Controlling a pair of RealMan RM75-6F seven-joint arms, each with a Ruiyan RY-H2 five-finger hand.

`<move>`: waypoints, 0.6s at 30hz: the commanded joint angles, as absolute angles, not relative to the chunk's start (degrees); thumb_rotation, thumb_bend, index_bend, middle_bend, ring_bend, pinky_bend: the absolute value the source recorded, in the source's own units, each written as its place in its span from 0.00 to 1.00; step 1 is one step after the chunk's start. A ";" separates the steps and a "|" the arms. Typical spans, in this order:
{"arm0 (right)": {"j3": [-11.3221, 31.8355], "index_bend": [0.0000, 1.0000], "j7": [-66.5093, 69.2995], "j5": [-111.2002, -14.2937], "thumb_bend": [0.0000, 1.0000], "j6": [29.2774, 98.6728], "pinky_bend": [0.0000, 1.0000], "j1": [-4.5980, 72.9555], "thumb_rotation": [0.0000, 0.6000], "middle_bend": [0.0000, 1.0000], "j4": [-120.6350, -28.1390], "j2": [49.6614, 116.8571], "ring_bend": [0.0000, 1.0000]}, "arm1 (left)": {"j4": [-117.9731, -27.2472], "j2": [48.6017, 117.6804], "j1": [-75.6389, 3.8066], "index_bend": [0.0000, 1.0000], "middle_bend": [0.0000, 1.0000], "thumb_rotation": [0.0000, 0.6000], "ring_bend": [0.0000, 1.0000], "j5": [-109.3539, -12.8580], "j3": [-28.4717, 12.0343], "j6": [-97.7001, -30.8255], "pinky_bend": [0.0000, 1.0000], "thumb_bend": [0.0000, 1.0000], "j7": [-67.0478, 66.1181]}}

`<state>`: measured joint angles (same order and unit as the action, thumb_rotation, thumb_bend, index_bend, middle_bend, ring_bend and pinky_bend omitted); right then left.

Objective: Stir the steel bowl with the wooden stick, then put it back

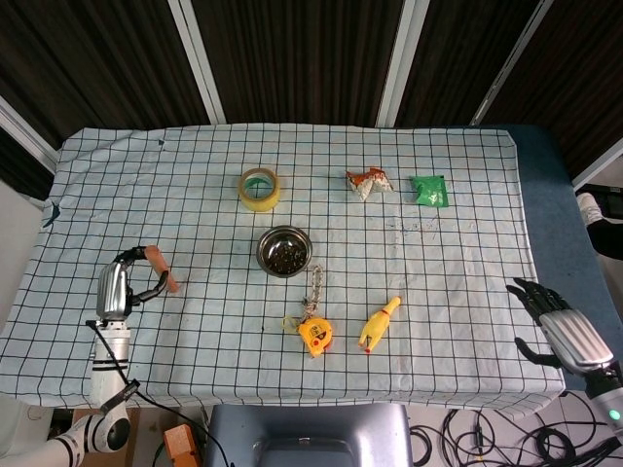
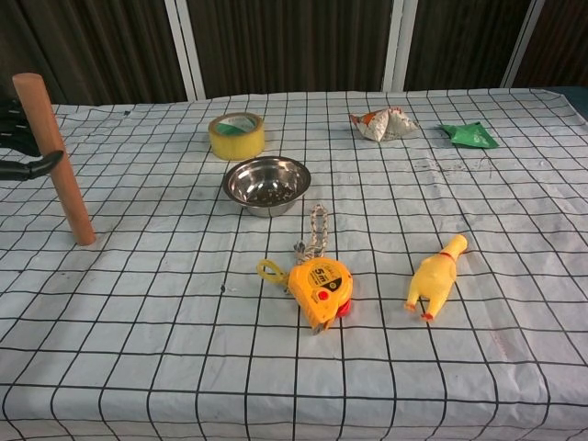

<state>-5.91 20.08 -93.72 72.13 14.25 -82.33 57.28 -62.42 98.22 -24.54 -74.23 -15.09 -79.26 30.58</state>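
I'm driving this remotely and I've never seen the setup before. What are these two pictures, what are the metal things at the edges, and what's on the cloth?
Both pictures come from the robot's own cameras. The head view looks down from above; the chest view looks across the table from lower down.

The metal things are its two hands. The left hand holds the wooden stick nearly upright, well to the left of the steel bowl. The right hand holds nothing, fingers spread, at the table's right edge; only the head view shows it.

On the checked tablecloth lie a roll of yellow tape, the bowl with dark bits inside, a yellow tape measure, a rubber chicken, a crumpled wrapper and a green packet.
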 commanded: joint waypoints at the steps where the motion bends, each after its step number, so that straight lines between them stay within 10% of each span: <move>1: -5.92 0.00 19.48 -93.56 0.33 71.44 0.12 14.36 1.00 0.00 -82.71 57.44 0.00 | -61.35 98.14 -22.58 0.68 0.66 1.00 0.41 -73.40 -15.47 -77.15 0.36 0.48 37.22; 18: -5.64 0.00 18.56 -92.77 0.33 70.37 0.12 14.14 1.00 0.00 -82.67 57.76 0.00 | -51.44 98.62 -21.28 0.58 0.55 1.00 0.32 -76.99 -13.71 -75.69 0.24 0.51 49.92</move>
